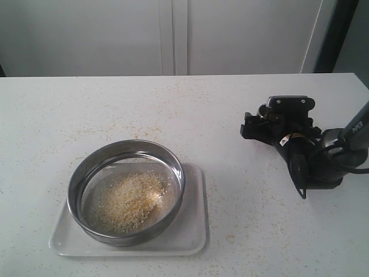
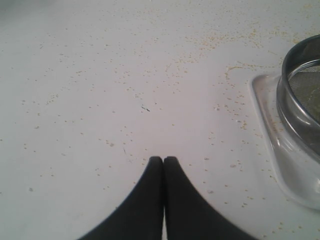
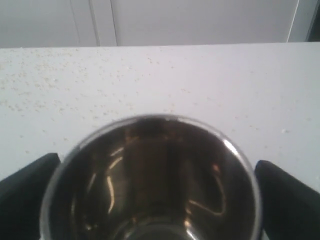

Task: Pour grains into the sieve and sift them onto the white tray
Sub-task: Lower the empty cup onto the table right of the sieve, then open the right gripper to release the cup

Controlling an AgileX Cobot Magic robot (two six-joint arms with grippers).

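Table (image 1: 230,104) | sieve (image 1: 74,193) (on white tray (image 1: 193,231)) | left gripper (image 2: 163,161) clenched | right gripper (image 3: 156,165) spread round cup (image 3: 150,210)

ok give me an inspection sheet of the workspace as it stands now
surface: white table, spilled granules scattered over it, thicker around the tray
job's things: sieve stands on the white tray; grains heaped on its mesh
clutter: steel cup, looks empty, sits between the right fingers
grippers: left gripper shut, holding nothing, over bare table beside the tray; right gripper open, jaws either side of the cup
cables: one dark lead at the right arm
surroundings: pale cabinet panels behind the table
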